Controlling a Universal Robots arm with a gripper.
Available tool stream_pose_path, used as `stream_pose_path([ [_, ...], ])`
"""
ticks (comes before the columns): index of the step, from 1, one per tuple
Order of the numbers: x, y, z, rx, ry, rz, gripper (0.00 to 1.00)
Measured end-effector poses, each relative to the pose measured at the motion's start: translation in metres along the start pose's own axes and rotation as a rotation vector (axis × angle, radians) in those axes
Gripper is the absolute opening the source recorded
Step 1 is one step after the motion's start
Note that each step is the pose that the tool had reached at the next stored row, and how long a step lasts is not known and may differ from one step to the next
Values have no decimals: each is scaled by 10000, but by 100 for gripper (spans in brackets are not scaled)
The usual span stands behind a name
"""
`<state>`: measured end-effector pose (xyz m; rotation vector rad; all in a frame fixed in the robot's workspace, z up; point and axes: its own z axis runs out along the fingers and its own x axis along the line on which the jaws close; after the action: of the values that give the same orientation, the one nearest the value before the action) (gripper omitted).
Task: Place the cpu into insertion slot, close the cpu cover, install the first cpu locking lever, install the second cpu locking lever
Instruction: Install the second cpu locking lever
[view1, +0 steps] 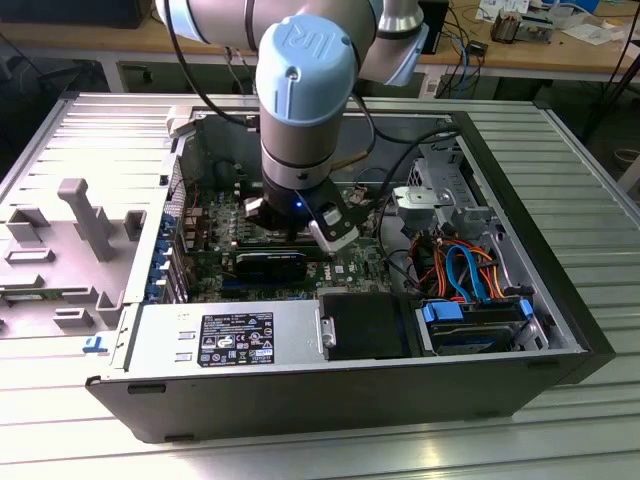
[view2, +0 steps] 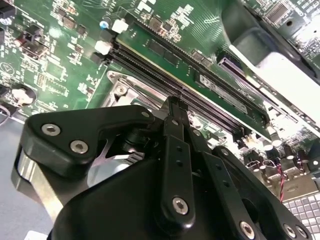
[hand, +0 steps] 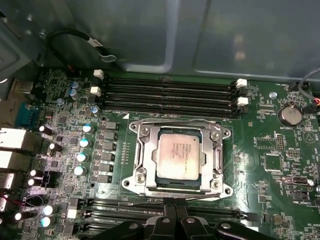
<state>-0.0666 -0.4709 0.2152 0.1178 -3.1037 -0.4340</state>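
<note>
The small flat square cpu with a dull silver-grey metal top (hand: 176, 156) is seen seated in the square insertion slot (hand: 178, 186) on the green motherboard (hand: 270, 150), and the thin silvery-grey cpu cover (hand: 141, 156) is laid flat around it, framing the chip through its central opening. The black gripper (hand: 175, 206) is held just beside the socket's edge, over the long black memory slots (hand: 165, 92) found on the far side of the socket and repeated near the jaws. The jaws appear pressed together with nothing between them. In the exterior view the gripper (view1: 300, 232) is lowered into the open black computer case (view1: 350, 390), which is set on the ribbed metal worktop (view1: 560, 440).
</note>
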Motion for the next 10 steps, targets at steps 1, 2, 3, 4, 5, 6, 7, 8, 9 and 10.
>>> stream_pose_path([
  [1,17,11,9,-1,0,-1,11],
  [2,36,29,18,-1,-1,0,11],
  [3,79,43,27,-2,-2,0,11],
  [4,101,46,30,1,0,1,11],
  [5,130,48,35,-2,-2,0,11],
  [6,143,49,36,-1,-1,0,11],
  [7,164,49,39,-1,-1,-1,11],
  [8,191,50,41,-2,-1,0,11],
  [9,221,51,45,-2,-1,0,11],
  [10,239,52,48,-2,-2,0,11],
])
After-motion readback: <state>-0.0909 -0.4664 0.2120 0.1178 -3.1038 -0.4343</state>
